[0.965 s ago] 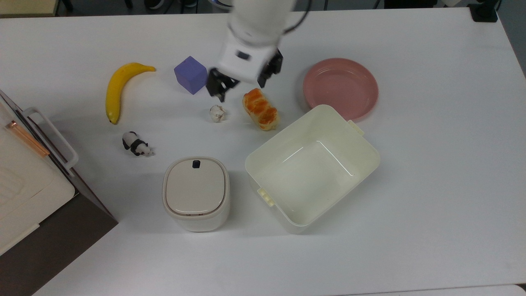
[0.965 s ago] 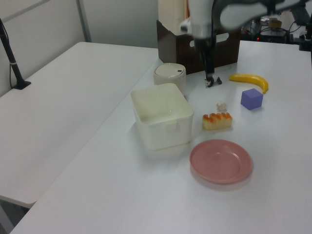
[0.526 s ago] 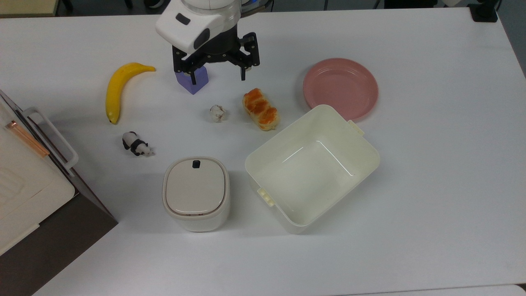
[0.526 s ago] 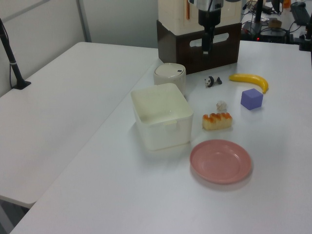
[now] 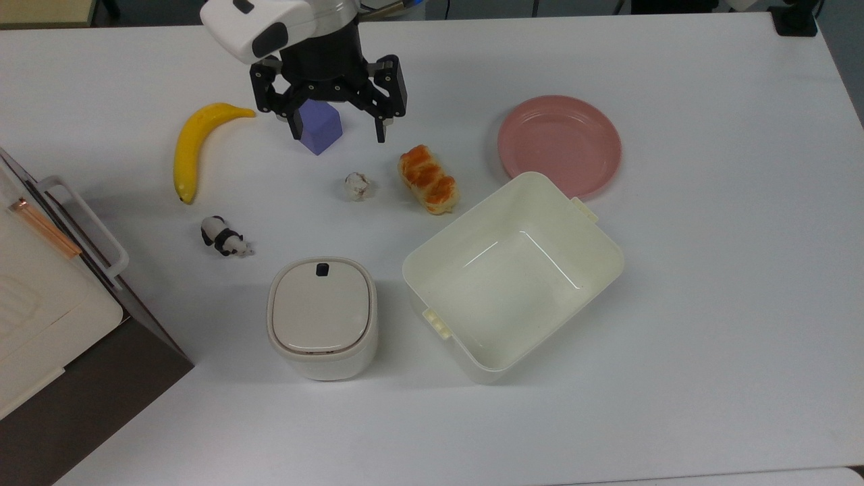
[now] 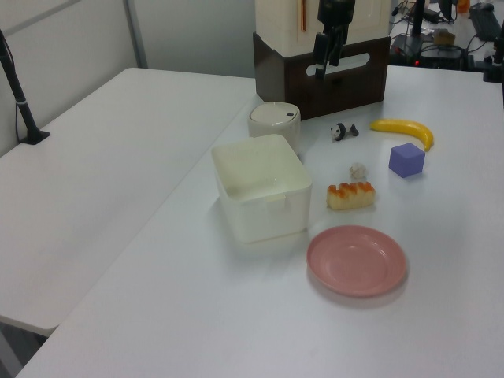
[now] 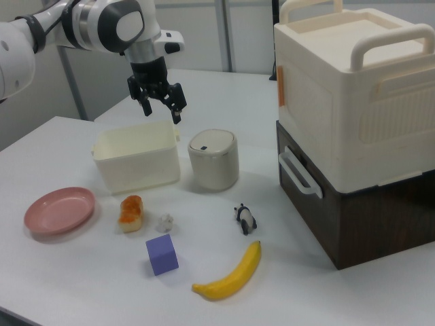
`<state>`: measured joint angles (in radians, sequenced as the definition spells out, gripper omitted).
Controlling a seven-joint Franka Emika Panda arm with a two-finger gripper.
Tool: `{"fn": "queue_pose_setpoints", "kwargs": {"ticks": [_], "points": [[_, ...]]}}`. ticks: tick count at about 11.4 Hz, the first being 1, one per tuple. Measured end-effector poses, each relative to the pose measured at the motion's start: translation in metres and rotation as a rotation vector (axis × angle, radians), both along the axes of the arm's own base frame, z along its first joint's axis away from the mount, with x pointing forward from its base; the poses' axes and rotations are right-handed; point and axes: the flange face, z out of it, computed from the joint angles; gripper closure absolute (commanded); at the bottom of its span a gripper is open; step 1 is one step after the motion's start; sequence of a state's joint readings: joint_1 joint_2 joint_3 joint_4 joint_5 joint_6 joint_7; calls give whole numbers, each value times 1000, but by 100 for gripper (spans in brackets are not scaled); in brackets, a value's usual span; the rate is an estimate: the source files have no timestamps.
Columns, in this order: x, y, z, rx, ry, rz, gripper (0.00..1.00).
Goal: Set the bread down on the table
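My arm is glossy white, built of rounded segments, with dark grey bands at the joints and a round dark cap on the side of one joint. The wrist ends in a black cylindrical flange. From the top view I see a white housing with small dark oval insets. The gripper is black, a ribbed crossbar carrying two slim black fingers.

bread open above, paper ball beside, bin close
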<state>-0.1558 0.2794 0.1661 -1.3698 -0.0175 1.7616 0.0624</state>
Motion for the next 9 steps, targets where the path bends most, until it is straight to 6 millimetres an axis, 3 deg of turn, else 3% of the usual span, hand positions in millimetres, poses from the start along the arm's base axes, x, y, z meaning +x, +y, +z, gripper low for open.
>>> {"fn": "queue_pose_setpoints", "kwargs": {"ticks": [2, 9], "points": [[1, -1, 9, 5, -19, -7, 0], [-4, -1, 10, 8, 20, -8, 0]]}}
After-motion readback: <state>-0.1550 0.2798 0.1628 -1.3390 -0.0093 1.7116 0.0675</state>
